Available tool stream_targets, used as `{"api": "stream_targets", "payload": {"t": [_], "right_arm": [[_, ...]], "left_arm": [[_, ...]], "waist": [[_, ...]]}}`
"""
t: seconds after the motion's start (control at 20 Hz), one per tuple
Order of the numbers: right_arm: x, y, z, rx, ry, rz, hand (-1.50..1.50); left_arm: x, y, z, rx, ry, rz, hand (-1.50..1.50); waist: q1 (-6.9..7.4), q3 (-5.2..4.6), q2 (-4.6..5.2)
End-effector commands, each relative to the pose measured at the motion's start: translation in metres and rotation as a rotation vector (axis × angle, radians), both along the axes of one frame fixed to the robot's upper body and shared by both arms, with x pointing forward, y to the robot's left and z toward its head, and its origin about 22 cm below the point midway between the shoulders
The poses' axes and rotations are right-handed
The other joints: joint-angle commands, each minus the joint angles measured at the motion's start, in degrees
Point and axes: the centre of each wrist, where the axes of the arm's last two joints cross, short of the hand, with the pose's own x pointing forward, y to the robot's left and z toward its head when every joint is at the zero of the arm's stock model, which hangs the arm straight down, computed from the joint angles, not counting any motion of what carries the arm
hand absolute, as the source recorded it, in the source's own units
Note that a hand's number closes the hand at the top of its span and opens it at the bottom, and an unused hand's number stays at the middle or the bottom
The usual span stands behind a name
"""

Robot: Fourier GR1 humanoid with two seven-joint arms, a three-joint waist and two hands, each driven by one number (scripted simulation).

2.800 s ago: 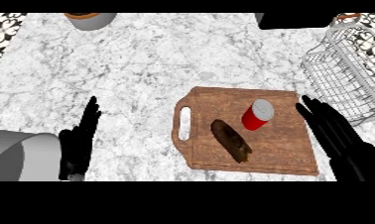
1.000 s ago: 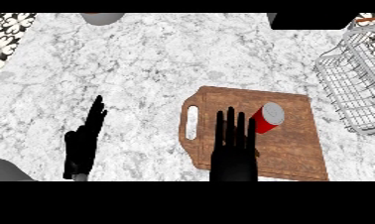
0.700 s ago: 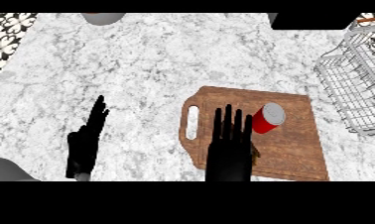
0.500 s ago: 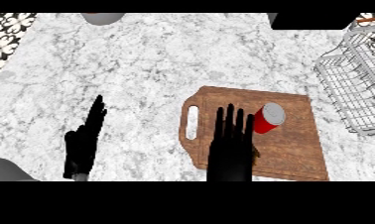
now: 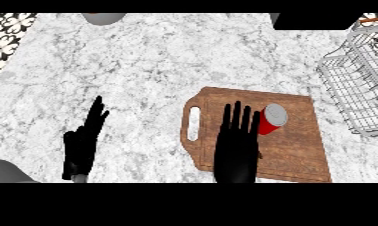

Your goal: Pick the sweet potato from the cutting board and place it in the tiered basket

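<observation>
right hand (image 5: 236,152): comes in from the near edge and lies over the middle of the wooden cutting board (image 5: 295,140), back of the hand up. fingers straight and slightly spread, pointing far; they pinch nothing that shows. whether the palm touches the board cannot be told from this angle.

sweet potato: mostly hidden, a small brown end showing just right of the right hand. the right hand covers the middle of the board, and whatever lies under it is hidden.

red can (image 5: 272,119): stands on the board just right of the right hand's fingertips (image 5: 238,110), grey top showing. contact between hand and can cannot be confirmed.

cutting board: lies on the marble counter (image 5: 148,70) right of centre, its handle slot (image 5: 194,123) at the left end, just left of the right hand.

tiered basket (image 5: 354,90): white wire, at the right edge of the counter, beyond the board's far right corner and apart from it. no item can be made out inside the part in view.

left hand (image 5: 80,145): rests near the near left edge of the counter, well apart from the board, fingers straight and up, holding nothing.

far edge: a grey round object (image 5: 103,18) left of centre, cut off by the frame; a dark block (image 5: 310,20) toward the right; patterned tiling (image 5: 15,30) at the far left corner.
</observation>
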Motion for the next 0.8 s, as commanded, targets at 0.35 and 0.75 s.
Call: {"api": "stream_targets", "payload": {"t": [0.35, 0.75], "right_arm": [[0.021, -0.03, -0.016, -0.021, 0.059, -0.136, -1.5], [0.024, -0.034, -0.018, 0.007, 0.034, -0.046, 1.5]], "left_arm": [[-0.01, -0.02, 0.005, -0.001, 0.041, 0.013, 0.0], [-0.014, 0.004, -0.002, -0.012, 0.052, 0.021, 0.0]], "waist": [[-0.05, -0.24, 0.16], [-0.02, -0.26, 0.18]]}}
